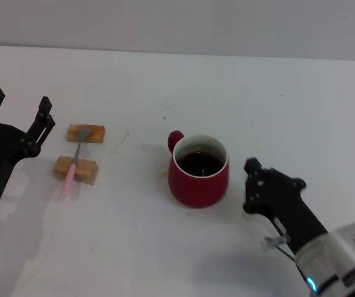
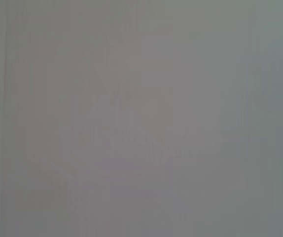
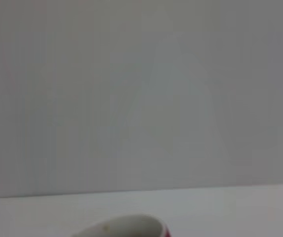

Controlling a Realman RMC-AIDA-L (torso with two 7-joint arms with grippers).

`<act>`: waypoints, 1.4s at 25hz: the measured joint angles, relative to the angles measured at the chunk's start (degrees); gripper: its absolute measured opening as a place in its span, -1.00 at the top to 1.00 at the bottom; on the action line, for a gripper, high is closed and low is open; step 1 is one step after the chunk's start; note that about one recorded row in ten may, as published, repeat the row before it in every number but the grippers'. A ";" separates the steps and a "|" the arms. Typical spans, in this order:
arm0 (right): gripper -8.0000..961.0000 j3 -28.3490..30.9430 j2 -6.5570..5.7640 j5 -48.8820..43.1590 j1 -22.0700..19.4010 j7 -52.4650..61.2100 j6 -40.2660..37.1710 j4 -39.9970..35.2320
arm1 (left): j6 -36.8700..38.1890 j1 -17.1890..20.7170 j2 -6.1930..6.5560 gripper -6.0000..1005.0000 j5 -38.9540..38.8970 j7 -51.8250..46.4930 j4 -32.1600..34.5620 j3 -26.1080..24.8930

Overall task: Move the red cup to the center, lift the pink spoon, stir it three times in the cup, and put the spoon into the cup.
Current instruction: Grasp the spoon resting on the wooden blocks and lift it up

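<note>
Left gripper (image 1: 20, 117) hangs open and empty near the table's left edge, close to the pink spoon (image 1: 73, 166) bridging two wooden blocks (image 1: 85, 133) — best pinched at its handle — while the red cup (image 1: 198, 171) sits mid-table, just beside the right gripper (image 1: 250, 168).

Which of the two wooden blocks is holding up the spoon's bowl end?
The farther wooden block, the one toward the table's back edge. The pink spoon has its grey bowl resting on it, while its pink handle crosses the nearer wooden block and sticks out past it.
</note>
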 joint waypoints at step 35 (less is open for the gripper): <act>0.98 2.59 0.07 -3.65 1.43 -0.02 2.18 -0.81 | -0.01 0.63 -0.09 -0.65 0.09 -0.16 -0.14 0.36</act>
